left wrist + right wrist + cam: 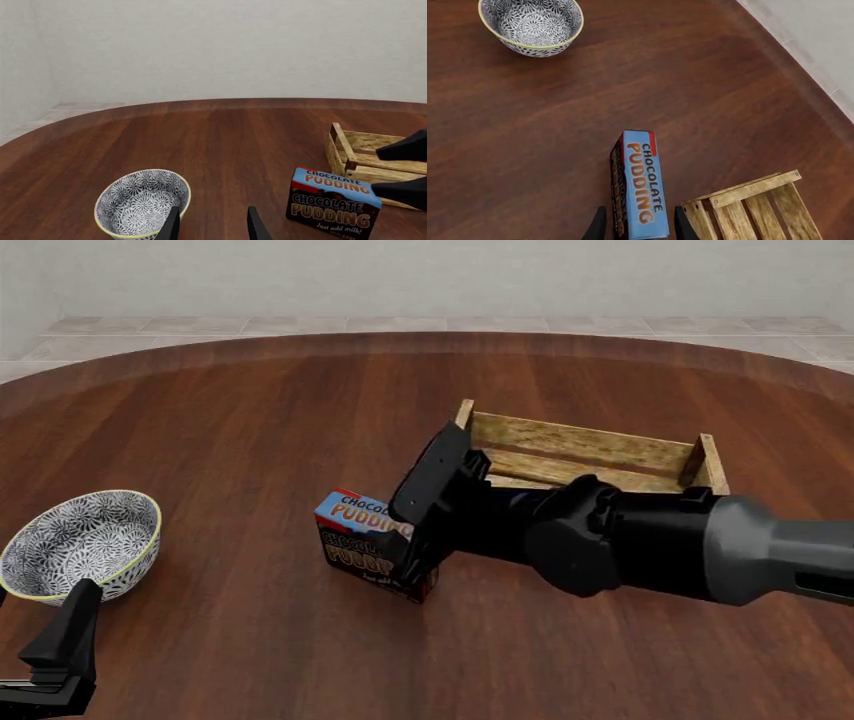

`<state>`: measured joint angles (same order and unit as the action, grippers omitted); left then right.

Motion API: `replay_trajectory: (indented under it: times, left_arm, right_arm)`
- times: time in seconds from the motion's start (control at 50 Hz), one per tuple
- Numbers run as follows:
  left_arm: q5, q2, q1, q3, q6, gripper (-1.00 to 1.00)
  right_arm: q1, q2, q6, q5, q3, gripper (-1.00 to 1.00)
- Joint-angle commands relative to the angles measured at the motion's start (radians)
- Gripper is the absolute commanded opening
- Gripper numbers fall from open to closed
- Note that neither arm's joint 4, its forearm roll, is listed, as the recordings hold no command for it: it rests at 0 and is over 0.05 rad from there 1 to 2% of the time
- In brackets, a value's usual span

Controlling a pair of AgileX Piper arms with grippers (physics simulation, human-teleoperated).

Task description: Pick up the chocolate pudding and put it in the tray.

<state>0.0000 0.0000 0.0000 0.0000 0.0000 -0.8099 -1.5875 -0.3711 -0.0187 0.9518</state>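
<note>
1. On the brown table (240, 420), the pudding box (358, 530) stands upright just in front of the near left corner of the wooden tray (587, 455), close to it, though I cannot tell whether they touch.
2. From the right, the right gripper (424, 508) has its two fingers on either side of the box's narrow blue top. The right wrist view shows a finger on each long face, with the jaws spread about the carton's width. Whether they already press the cardboard is not clear, so I would not count it as gripped yet.
3. To do this step well, the fingers should close squarely on the two broad faces, low enough to catch the body and not only the top edge. A skewed pinch would likely twist or tip so thin a box.
4. Once held, a straight lift should come first, high enough to clear the tray's near rim and corner post, then a short carry back and right over the slats.
5. Down at the near left edge, the left gripper (60, 650) idles with parted jaws, holding nothing, beside the patterned bowl (83, 542), well apart from the work.
</note>
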Motion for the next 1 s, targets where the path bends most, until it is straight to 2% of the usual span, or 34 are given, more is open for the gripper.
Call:
replay_trajectory:
  times: [0.02,1.0]
  left_arm:
    - [0.000,0.000,0.000,0.000,0.000,1.00]
    - [0.000,0.000,0.000,0.000,0.000,1.00]
  right_arm:
    - [0.001,-0.012,0.009,-0.012,-0.005,1.00]
    - [0.024,-0.058,0.040,-0.037,0.003,1.00]
